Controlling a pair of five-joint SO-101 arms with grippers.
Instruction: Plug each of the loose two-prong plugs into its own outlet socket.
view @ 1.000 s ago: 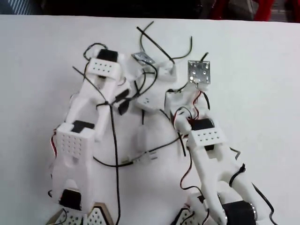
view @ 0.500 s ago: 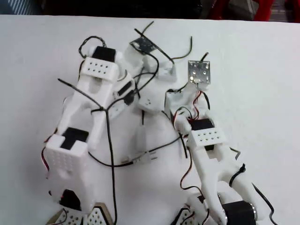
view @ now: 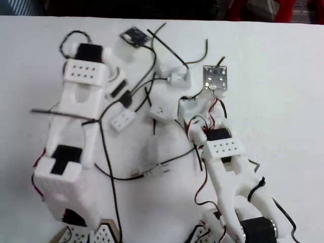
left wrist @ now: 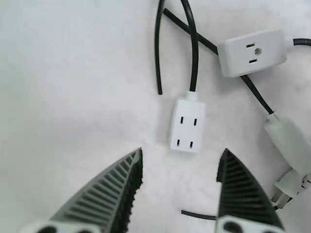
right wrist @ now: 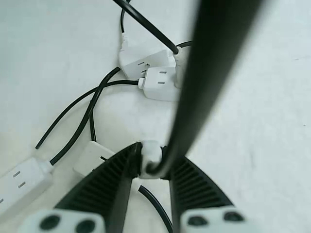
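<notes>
Stretched forward, left end effector [left wrist: 181, 155] spread wide and empty just above a white four-slot plastic socket block [left wrist: 187, 124]; angled down, right end effector [right wrist: 151, 150] clamped on a small white plastic plug [right wrist: 149, 162].

On the surface [view: 283, 101], the left claw [left wrist: 181, 155] is being held open above a four-slot socket [left wrist: 187, 125], which is being framed between its fingers [left wrist: 119, 184] and touched by neither. In the high view, a second socket [view: 161, 110] is being shown just right of the first, near the middle of the surface. A cord [left wrist: 255, 94] is being passed beneath this second socket and is being led to a plug [left wrist: 287, 141] lying just beside one finger of the left claw. The right claw [view: 188, 107] is being held right of the second socket, closed around a small corded piece [right wrist: 150, 162]. Behind it, a pair of sockets [right wrist: 160, 83] is being shown side by side.
</notes>
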